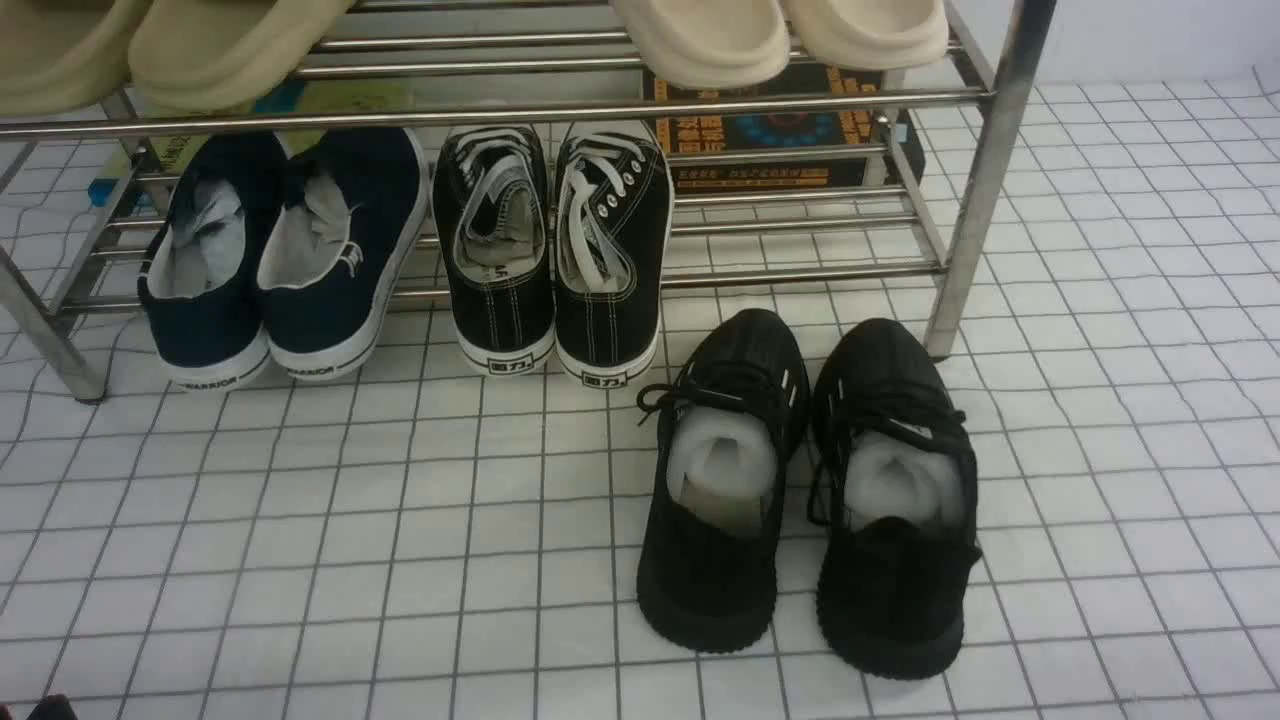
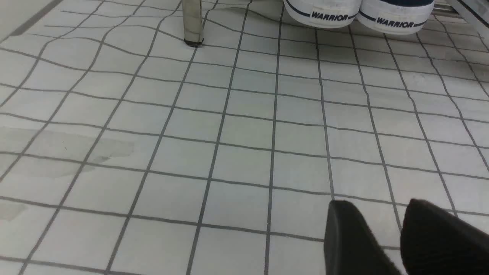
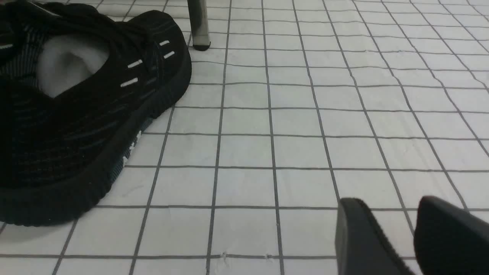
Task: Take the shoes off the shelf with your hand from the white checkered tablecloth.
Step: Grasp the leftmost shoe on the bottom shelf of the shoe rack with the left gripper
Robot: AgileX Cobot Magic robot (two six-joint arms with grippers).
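Fingers: left gripper (image 2: 374, 206) and right gripper (image 3: 386, 202), each pair parted, nothing between.
Landmark: shelf (image 1: 800, 102) of steel tubes.
Navy slip-ons (image 1: 335, 290): one pair, marked WARRIOR, lay on the shelf's lower tier, at its left.
Black canvas sneakers (image 1: 505, 320): white-laced, beside them on that tier.
Black knit shoes (image 1: 890, 600): stood before the shelf's right part, on white checkered tablecloth (image 1: 390, 560).
Clogs: green pair (image 1: 215, 50) and cream pair (image 1: 715, 45), shelf's upper tier.

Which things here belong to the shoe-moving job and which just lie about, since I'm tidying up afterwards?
Job:
- navy slip-ons
- steel rack
- checkered cloth

Lying about:
- laced canvas sneakers
- black knit shoes
- cream clogs
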